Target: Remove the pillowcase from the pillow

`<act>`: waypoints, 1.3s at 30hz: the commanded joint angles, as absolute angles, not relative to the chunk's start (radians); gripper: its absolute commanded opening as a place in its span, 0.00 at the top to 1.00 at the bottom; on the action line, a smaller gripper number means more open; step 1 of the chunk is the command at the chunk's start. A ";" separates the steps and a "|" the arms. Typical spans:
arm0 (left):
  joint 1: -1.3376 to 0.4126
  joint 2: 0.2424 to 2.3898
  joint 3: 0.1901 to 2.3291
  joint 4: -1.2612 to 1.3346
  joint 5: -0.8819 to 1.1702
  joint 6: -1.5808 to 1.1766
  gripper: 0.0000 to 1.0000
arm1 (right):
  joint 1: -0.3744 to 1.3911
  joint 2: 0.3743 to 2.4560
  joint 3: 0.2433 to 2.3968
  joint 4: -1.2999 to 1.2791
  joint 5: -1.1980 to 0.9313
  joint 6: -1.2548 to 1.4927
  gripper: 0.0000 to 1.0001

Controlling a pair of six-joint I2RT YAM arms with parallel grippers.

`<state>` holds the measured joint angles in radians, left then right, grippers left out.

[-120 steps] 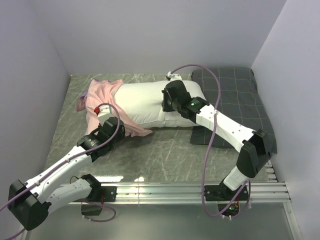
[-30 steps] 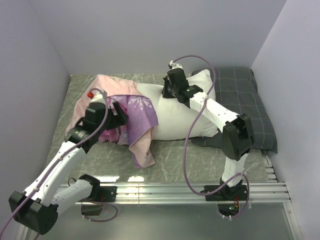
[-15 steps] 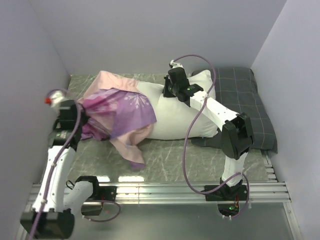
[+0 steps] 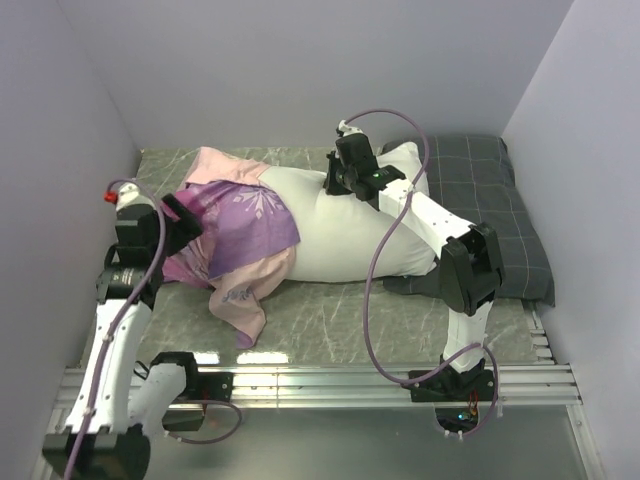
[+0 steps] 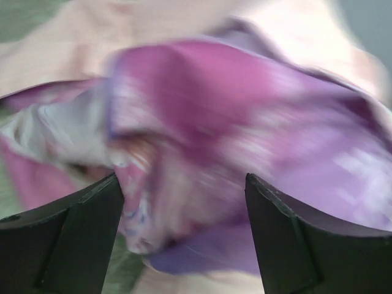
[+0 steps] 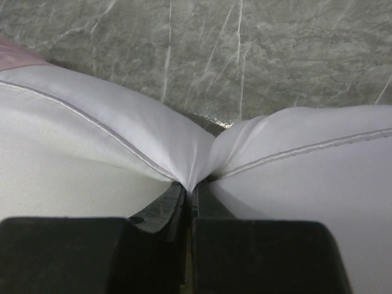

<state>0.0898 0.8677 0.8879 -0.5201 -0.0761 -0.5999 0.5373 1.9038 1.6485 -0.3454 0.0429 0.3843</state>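
Pillowcase removal, late stage: most of the pillow lies bare. The pillowcase, partly turned to its pale pink inside, is bunched over the pillow's left end, with a tail trailing past its near-left corner. The right gripper, at the pillow's far edge, has its jaws pressed together on a fold of the pillow's seam. The left gripper, just off the pillow's left end, faces the blurred cloth with jaws spread, apparently pinching nothing. What probably remains is to regrasp the cover and draw it clear of that end.
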 commanded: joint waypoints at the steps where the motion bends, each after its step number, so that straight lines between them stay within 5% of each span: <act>1: -0.076 0.785 0.966 -0.483 -0.136 -0.558 0.16 | 0.518 1.916 1.683 -0.437 0.087 0.353 1.00; 9: -0.499 0.885 0.902 -0.451 -0.319 -0.632 0.13 | 0.526 1.919 1.684 -0.433 0.094 0.359 1.00; 16: -0.646 1.098 0.934 -0.446 -0.483 -0.650 0.13 | 0.540 1.922 1.687 -0.439 0.098 0.356 1.00; 19: -0.644 1.134 0.968 -0.512 -0.602 -0.681 0.40 | 0.541 1.919 1.684 -0.440 0.103 0.348 1.00; 20: -0.637 1.134 0.974 -0.555 -0.632 -0.687 0.64 | 0.541 1.919 1.683 -0.440 0.109 0.348 1.00; 23: -0.527 1.093 0.989 -0.616 -0.669 -0.689 0.99 | 0.541 1.913 1.677 -0.440 0.110 0.342 1.00; 29: -0.153 0.855 0.940 -0.598 -0.603 -0.632 0.99 | 0.541 1.907 1.666 -0.434 0.126 0.333 1.00; 35: 0.043 0.856 0.885 -0.534 -0.278 -0.624 0.99 | 0.541 1.916 1.678 -0.440 0.103 0.330 1.00; 37: 0.043 0.883 0.847 -0.494 -0.212 -0.638 1.00 | 0.554 1.904 1.675 -0.437 0.098 0.312 0.91; 39: 0.044 0.893 0.809 -0.463 -0.187 -0.653 1.00 | 0.569 1.869 1.661 -0.428 0.120 0.289 0.64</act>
<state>0.0341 0.8726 0.8574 -0.5163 -0.2890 -0.6476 0.5636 1.9072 1.6630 -0.3573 0.0544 0.3458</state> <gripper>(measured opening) 0.023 0.308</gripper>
